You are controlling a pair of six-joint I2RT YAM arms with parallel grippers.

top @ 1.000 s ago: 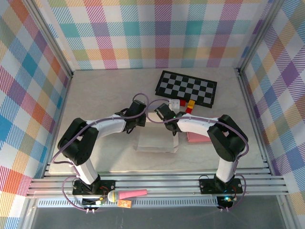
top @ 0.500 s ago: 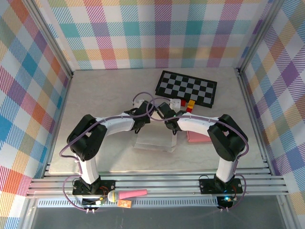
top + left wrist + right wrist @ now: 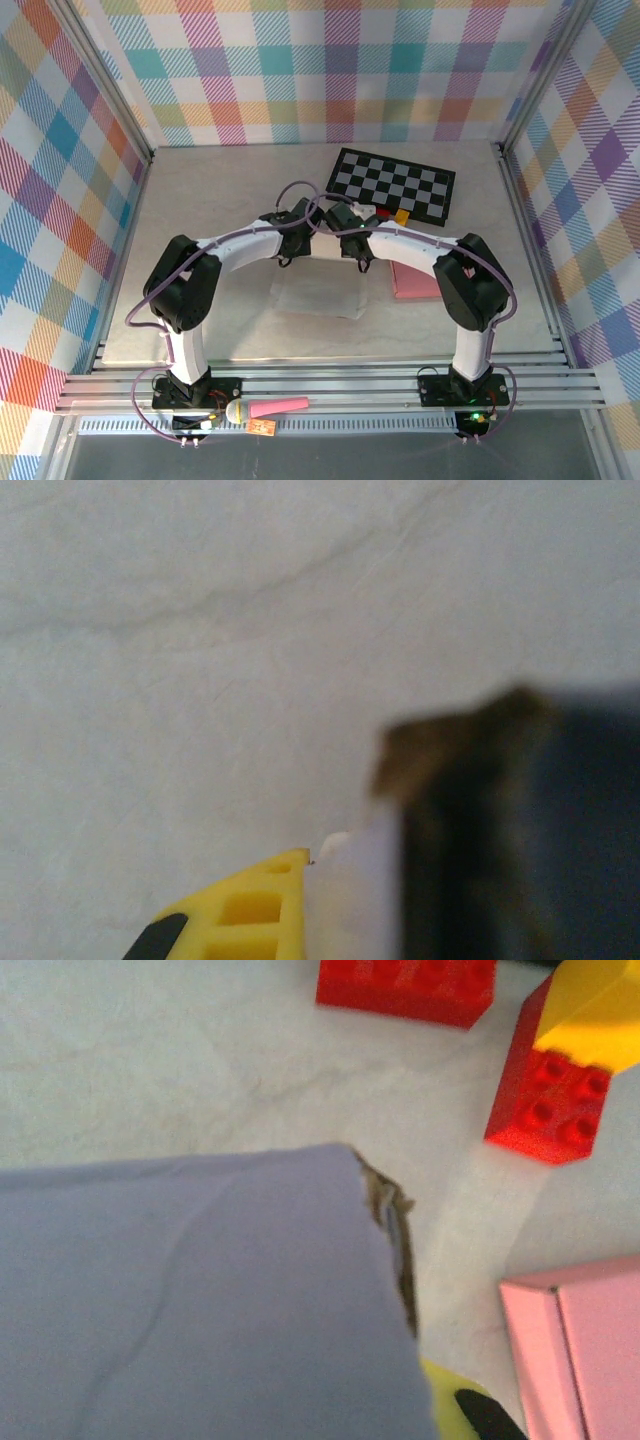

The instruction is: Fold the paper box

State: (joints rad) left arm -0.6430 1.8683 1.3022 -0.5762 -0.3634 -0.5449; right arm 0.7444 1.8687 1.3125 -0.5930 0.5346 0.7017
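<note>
1. Lying near the middle of the bench, a little toward its near edge, the paper box is a thin, pale, opaque cardboard sheet. It is roughly rectangular and not yet folded into a box.
2. Both hands meet close together over its far edge: the left hand at the far left corner of the sheet, the right hand at the far right corner.
3. The right hand is closed and pinches the sheet. In the right wrist view the paper rises up against the camera as a smooth lavender-grey surface with one soft crease. Its corner is frayed and brownish, and a yellow fingertip with a black pad pokes out under its edge.
4. The left hand is closed too. In the left wrist view its yellow, ribbed fingertip lies against a pale strip, with a dark blurred shape beside it. Whether paper sits between those jaws I cannot tell.
5. Just beside the sheet's right edge lies a flat pink box of matte card with crisp folds.
6. Beyond the hands are studded plastic bricks: a red brick, and a second red brick bearing a yellow brick.
7. Farther back, a black-and-white chequered board lies flat and askew.
8. The bench surface is pale and stone-like, with faint veins.
</note>
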